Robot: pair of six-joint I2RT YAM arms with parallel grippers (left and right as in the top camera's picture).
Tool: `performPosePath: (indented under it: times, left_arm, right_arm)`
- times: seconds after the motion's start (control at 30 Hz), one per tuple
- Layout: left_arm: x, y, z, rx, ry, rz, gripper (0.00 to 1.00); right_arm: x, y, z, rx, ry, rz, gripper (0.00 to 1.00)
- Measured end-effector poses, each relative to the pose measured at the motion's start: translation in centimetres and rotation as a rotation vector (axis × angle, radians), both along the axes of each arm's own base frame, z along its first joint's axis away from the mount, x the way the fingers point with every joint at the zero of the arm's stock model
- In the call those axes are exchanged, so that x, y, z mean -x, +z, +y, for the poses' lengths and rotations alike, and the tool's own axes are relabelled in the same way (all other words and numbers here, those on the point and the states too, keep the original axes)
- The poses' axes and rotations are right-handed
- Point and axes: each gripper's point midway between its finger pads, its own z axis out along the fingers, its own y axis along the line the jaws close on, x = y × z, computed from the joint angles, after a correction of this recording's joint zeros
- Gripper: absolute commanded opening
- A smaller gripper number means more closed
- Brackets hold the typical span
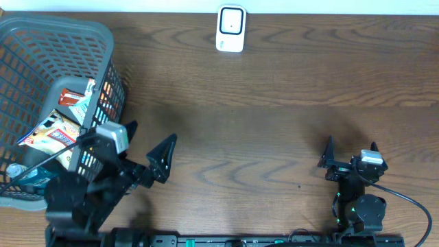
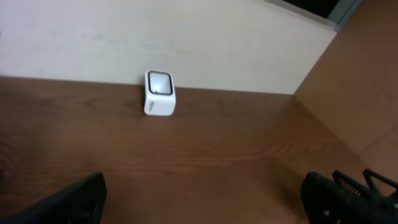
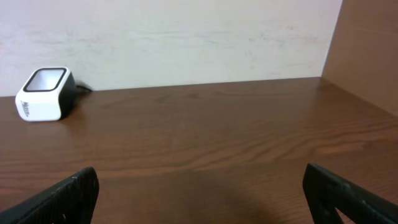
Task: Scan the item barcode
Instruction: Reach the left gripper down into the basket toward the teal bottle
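At the near edge of the wooden table [image 1: 260, 130], the left gripper [image 1: 147, 144] hung just to the right of a grey plastic basket [image 1: 103, 41]. Its fingers [image 2: 79, 200] were spread wide and released, with nothing between them. Well apart to the right, also near, the right gripper [image 1: 350, 155] stood the same way, its fingers [image 3: 67, 196] fully parted over bare wood and grasping nothing. The basket filled the left side, reaching from the near edge back to the far one. Inside it lay the snack packets [image 1: 52, 134], heaped toward its right wall, an orange and white one nearer and a red and white one [image 1: 74, 96] beyond it. No barcode could be made out on them. At the far edge, about midway across, the white scanner [image 1: 231, 29] stood against the pale wall [image 2: 186, 37], its dark window showing in both wrist views.
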Motion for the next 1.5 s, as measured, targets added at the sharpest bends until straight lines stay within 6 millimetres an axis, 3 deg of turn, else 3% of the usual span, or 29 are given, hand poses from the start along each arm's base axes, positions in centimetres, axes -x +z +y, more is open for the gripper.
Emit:
performPosePath:
  times: [0.17, 0.3, 0.5, 0.63, 0.67, 0.8, 0.93, 1.13, 1.5]
  left_arm:
    - [-1.8, 0.5, -0.2, 0.044, 0.005, 0.031, 0.98]
    - [-2.9, 2.1, 1.9, 0.021, 0.141, 0.096, 0.98]
    - [-4.1, 4.6, 9.3, -0.114, 0.570, 0.250, 0.98]
    - [-4.7, 4.8, 15.0, -0.152, 0.880, 0.351, 0.98]
    - [-4.8, 3.9, 17.4, -0.146, 1.008, 0.406, 0.98]
    - [-2.7, 0.2, 22.3, -0.086, 1.264, 0.603, 0.98]
    - [-0.6, -3.5, 26.0, -0.033, 1.461, 0.792, 0.98]
    - [1.9, -7.3, 29.4, 0.070, 1.659, 0.964, 0.98]
    - [2.4, -13.2, 32.1, 0.135, 1.746, 1.107, 0.98]
  right_arm:
    - [0.0, 0.0, 0.0, 0.002, 0.000, 0.000, 0.99]
    - [0.0, 0.0, 0.0, 0.003, 0.001, 0.001, 0.99]
    - [0.0, 0.0, 0.0, 0.003, 0.000, 0.000, 0.99]
    - [0.0, 0.0, 0.0, 0.003, 0.001, 0.001, 0.99]
    - [0.0, 0.0, 0.0, 0.003, 0.001, 0.000, 0.99]
    - [0.0, 0.0, 0.0, 0.003, 0.001, 0.001, 0.99]
    - [0.0, 0.0, 0.0, 0.003, 0.001, 0.000, 0.99]
    - [0.0, 0.0, 0.0, 0.003, 0.001, 0.001, 0.99]
    - [0.0, 0.0, 0.0, 0.003, 0.001, 0.001, 0.99]
